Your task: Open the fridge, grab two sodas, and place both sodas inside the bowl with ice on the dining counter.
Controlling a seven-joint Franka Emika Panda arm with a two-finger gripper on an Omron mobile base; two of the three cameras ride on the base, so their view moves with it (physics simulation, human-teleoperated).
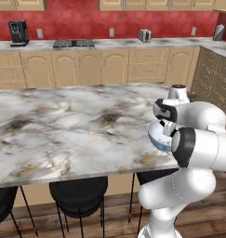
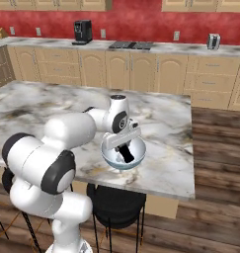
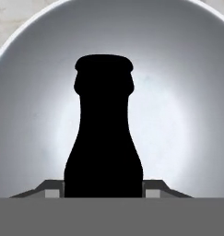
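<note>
The pale blue-white bowl [image 2: 139,159] stands near the front edge of the marble dining counter [image 2: 166,123]. My gripper [image 2: 123,147] reaches down into it, shut on a dark cola-coloured soda [image 2: 126,155]. In the hand view the soda [image 3: 104,138] is a black bottle shape between my fingertips [image 3: 52,191], neck pointing away, with the bowl's grey inner wall [image 3: 182,73] behind it. From the left base view my arm hides most of the bowl [image 1: 157,138], which sits at the right end of the counter [image 1: 63,125]. The fridge is out of view.
Black round stools [image 1: 78,197] [image 2: 114,200] stand under the counter's near edge. Behind the counter runs a grey worktop over tan cabinets, carrying a coffee machine [image 1: 18,32], a cooktop [image 1: 73,43] and a toaster [image 1: 144,35]. Wood floor [image 2: 215,163] lies to the right.
</note>
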